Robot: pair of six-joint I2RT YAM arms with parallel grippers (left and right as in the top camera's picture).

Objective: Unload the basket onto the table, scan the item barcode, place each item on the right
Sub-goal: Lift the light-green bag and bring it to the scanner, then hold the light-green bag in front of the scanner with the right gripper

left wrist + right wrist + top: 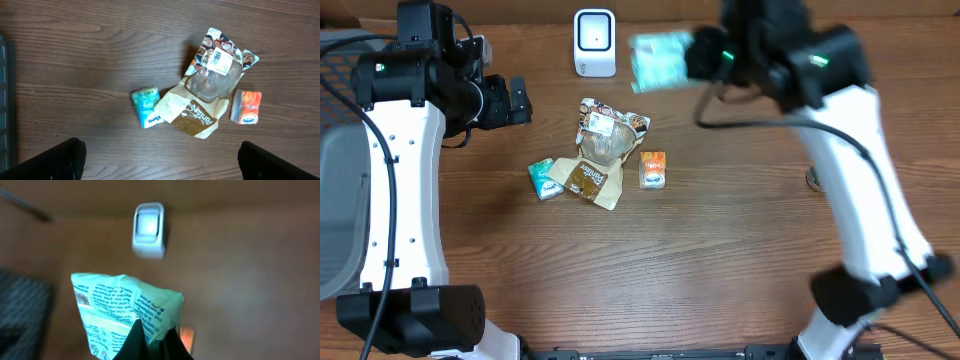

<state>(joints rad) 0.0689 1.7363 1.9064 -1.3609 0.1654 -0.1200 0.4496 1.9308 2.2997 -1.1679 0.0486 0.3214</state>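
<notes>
Overhead, my right gripper [688, 58] pinches a pale green tissue pack [660, 60] held aloft just right of the far white scanner [594, 43], so pickup looks done and the barcode scan itself is left; my left gripper [517, 100] hangs wide open and empty.

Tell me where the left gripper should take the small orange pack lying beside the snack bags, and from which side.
Come straight down from above: the orange pack lies flat on the table. Pinch its two short ends, which look clear; one long side sits close to the clear bag, probably leaving little finger room there. The left gripper stands open.
</notes>
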